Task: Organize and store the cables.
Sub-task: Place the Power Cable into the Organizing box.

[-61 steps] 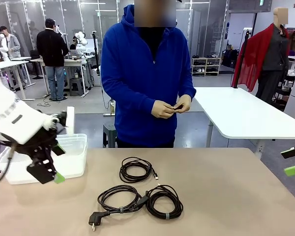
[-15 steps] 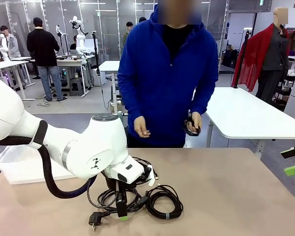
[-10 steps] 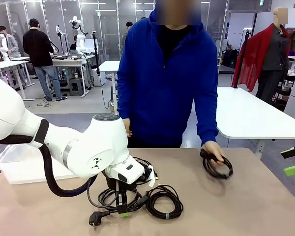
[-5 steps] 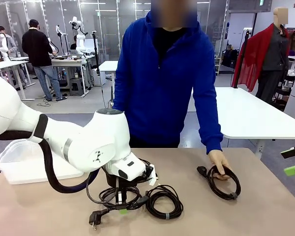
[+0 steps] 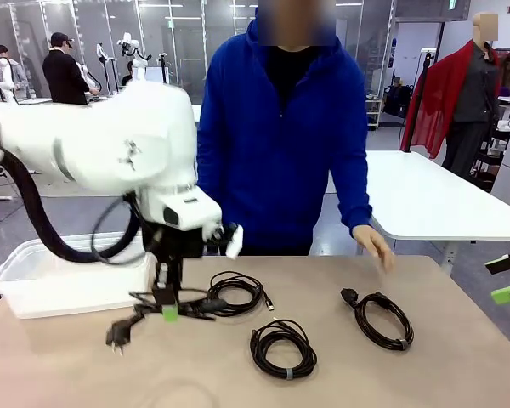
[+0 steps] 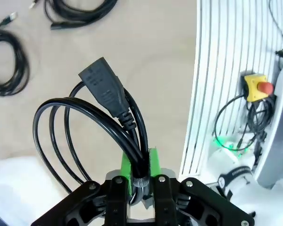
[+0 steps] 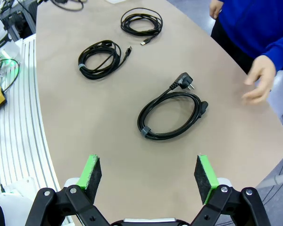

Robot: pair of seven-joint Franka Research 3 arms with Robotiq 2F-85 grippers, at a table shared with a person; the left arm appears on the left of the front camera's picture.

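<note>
Power cord coil (image 6: 112, 100) is hanging mid-left in the front view, off the table beside the clear bin (image 5: 34, 285). It's looking light and floppy, with the plug dangling. Left gripper (image 6: 140, 165) is clamping the bundled strands, the best hold. Right gripper (image 7: 145, 175) is sitting wide open, empty.

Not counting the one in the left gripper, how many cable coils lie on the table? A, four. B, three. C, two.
B: a far coil, a near coil and a plug-ended coil lie on the table; the left gripper holds a fourth cable.
</note>
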